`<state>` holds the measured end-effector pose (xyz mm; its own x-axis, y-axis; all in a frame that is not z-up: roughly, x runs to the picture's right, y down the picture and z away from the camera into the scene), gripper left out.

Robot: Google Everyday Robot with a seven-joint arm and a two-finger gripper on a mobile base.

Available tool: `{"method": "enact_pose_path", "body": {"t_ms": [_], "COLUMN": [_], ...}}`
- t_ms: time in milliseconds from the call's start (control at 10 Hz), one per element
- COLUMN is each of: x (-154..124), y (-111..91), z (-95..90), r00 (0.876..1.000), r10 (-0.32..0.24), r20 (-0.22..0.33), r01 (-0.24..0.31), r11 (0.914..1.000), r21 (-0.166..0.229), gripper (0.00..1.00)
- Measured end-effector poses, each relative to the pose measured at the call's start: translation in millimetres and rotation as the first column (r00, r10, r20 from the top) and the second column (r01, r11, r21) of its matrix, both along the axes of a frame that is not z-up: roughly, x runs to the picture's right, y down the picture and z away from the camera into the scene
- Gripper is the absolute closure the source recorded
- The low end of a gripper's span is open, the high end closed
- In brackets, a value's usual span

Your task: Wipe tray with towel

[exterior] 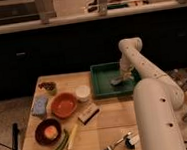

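A green tray sits at the back right of the wooden table. A light grey towel lies inside it, toward its right side. My white arm reaches from the lower right up and over the tray. My gripper is down in the tray, right on top of the towel. The arm hides the tray's right rim.
On the table stand an orange bowl, a dark bowl with fruit, a white cup, a blue sponge, a brush, green and yellow sticks and a fork. A dark counter runs behind.
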<state>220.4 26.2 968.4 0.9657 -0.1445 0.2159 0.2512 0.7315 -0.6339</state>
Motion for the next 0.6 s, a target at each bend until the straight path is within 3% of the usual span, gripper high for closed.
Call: {"method": "enact_pose_path", "body": {"t_ms": [300,600], "x": [-33.1,-22.4], "y": [11.9,30.3], "z": [-7.5,-29.2], "r00": [0.995,0.991], "r10": [-0.052,-0.072], "r20": [0.088,0.114], "r01": [0.054,0.077], "r11": [0.9983,0.9961], "r21": [-0.020,-0.044], "gripper": [1.00,1.00]}}
